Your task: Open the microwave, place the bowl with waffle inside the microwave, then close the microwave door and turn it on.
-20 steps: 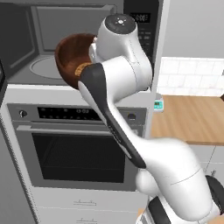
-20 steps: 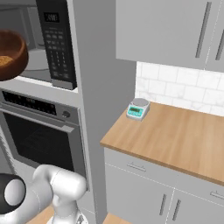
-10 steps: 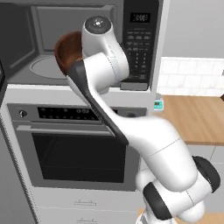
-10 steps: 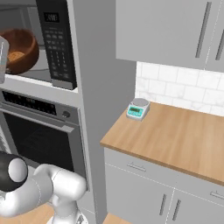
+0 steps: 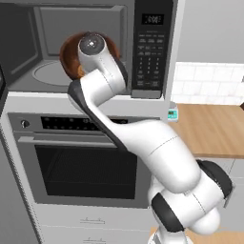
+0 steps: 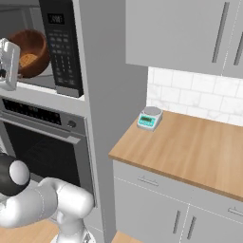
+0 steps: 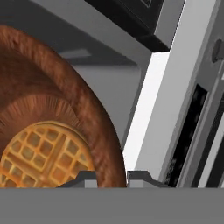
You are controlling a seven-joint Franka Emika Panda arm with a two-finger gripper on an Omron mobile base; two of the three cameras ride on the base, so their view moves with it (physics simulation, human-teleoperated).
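1. The white arm rises from the lower right of the left base view, bends at a dark elbow in front of the oven (image 5: 90, 164), and reaches up and left to the open mouth of the microwave (image 5: 57, 47).
2. Its round wrist covers the middle of the bowl with waffle (image 5: 69, 55), which sits tilted at the cavity opening, above the round turntable (image 5: 50, 75).
3. In the hand view the gripper (image 7: 111, 178) has its two dark tips either side of the bowl's brown rim, so it appears clamped on that rim, though the tips barely show.
4. The bowl with waffle (image 7: 57, 131) holds one golden waffle (image 7: 46, 155) lying against its inner wall.
5. From the right base view the bowl (image 6: 29, 52) hangs just left of the keypad panel (image 6: 64, 45).
6. A small scale (image 6: 149, 118) stands on the wooden counter (image 6: 190, 147), well apart.
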